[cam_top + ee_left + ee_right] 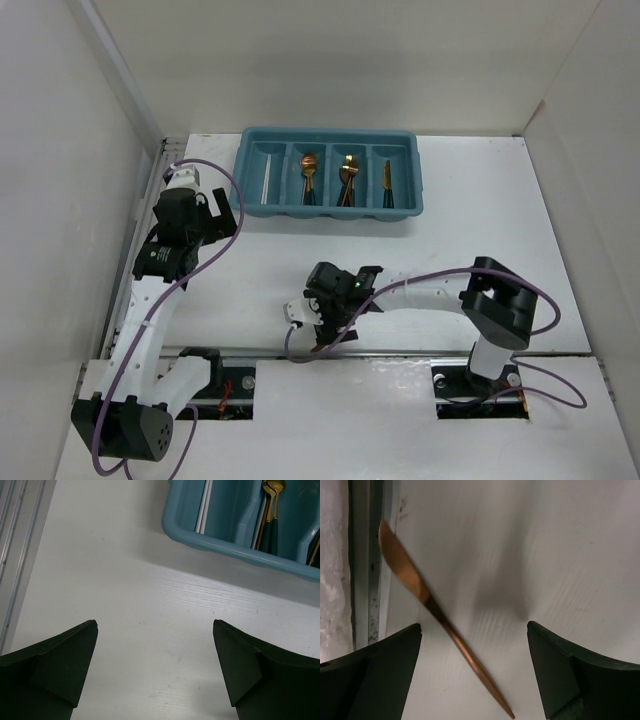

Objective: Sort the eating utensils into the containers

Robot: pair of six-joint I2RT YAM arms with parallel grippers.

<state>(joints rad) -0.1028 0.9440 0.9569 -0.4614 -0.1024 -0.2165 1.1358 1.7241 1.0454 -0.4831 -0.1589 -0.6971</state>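
Pick step. Right gripper (pixel 473 625) sits over the copper knife (pixel 427 600) at the table's near edge, jaws wide, nothing gripped. Next: lower, close on the handle, carry it to the teal cutlery tray (pixel 330 213). Left gripper (pixel 155 622) is wide and empty, by the tray's corner.

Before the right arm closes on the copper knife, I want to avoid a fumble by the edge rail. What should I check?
1. Right gripper open: ok.
2. Knife between its fingers: ok, but it lies diagonally and nearer one finger.
3. Knife free of other utensils: ok.
4. Blade tip clear of the edge rail: cannot tell; they overlap in the right wrist view.
5. Left gripper out of the way: ok, open over bare table beside the tray.
6. Room in the tray: ok, compartments only partly filled.
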